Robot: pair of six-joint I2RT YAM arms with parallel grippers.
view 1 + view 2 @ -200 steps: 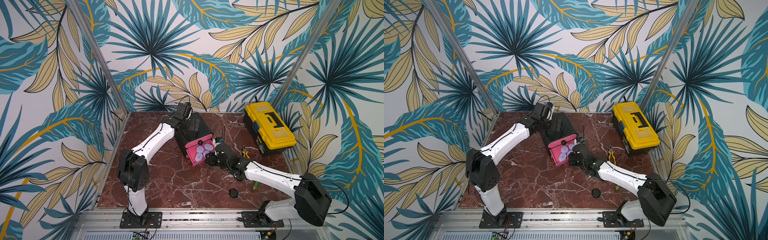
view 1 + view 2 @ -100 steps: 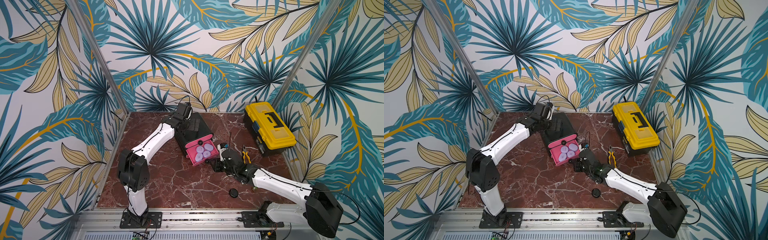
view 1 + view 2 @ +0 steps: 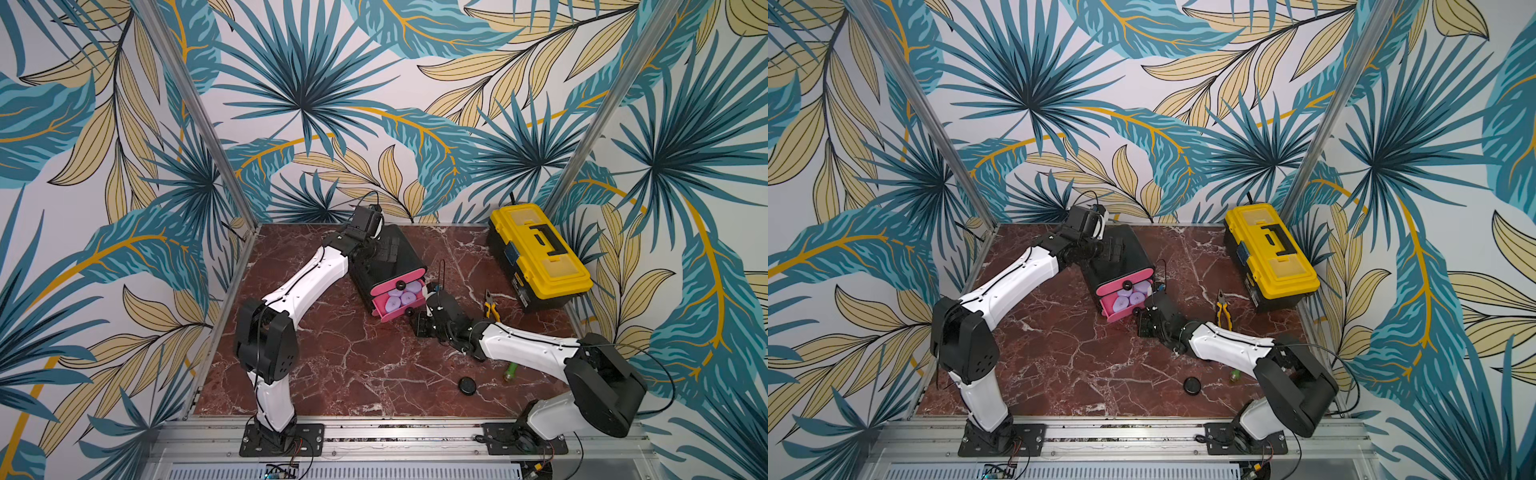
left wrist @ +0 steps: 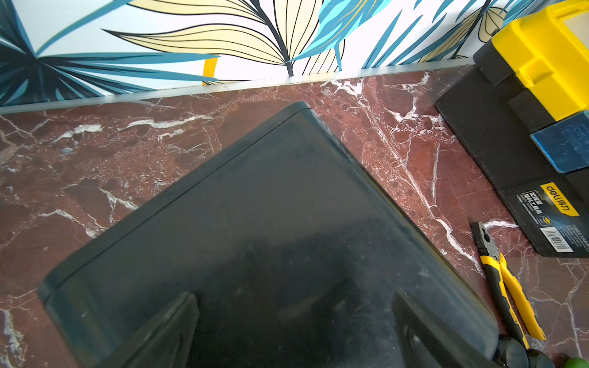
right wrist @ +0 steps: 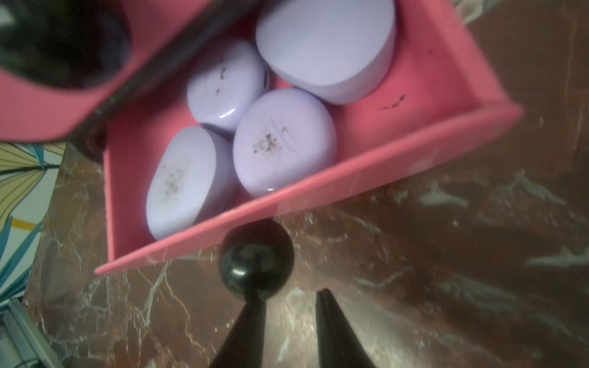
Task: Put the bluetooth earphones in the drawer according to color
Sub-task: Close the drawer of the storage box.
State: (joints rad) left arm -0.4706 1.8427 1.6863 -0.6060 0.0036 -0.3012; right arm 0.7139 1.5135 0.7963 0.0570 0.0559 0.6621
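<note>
**Lilac drawer filled, right arm lining up on its knob**

The lilac sorting is looking finished. 4 lilac earphone cases [image 5: 283, 143] are lying inside the pulled-out pink drawer [image 5: 350, 178] of the black cabinet [image 3: 399, 253]. It is seemingly the 2nd drawer down, though anything lower is hiding beneath it.

The right gripper [image 5: 288, 294] is hovering just in front of the drawer's black knob [image 5: 255, 261], its jaws nearly closed and holding nothing. The knob is sitting at the tip of 1 jaw, not between the 2. The left gripper [image 4: 293, 294] is resting over the cabinet's top with jaws spread wide, gripping nothing, apparently bracing it.

The step in hand is probably shutting this drawer. That is calling for a straight push on the knob or the pink front, with the left arm stopping the cabinet from sliding on the counter [image 3: 353, 365]. Beyond that, 1 black earphone case [image 3: 467, 385] is lying on the counter near the right arm, well apart from the cabinet, and is needing a different drawer.

The yellow-and-black toolbox [image 4: 541, 47] is carrying a yellow "deli" label [image 4: 559, 199] with a barcode below it. The smaller print is too fine to read. The cases are showing scuffs but no logo.
</note>
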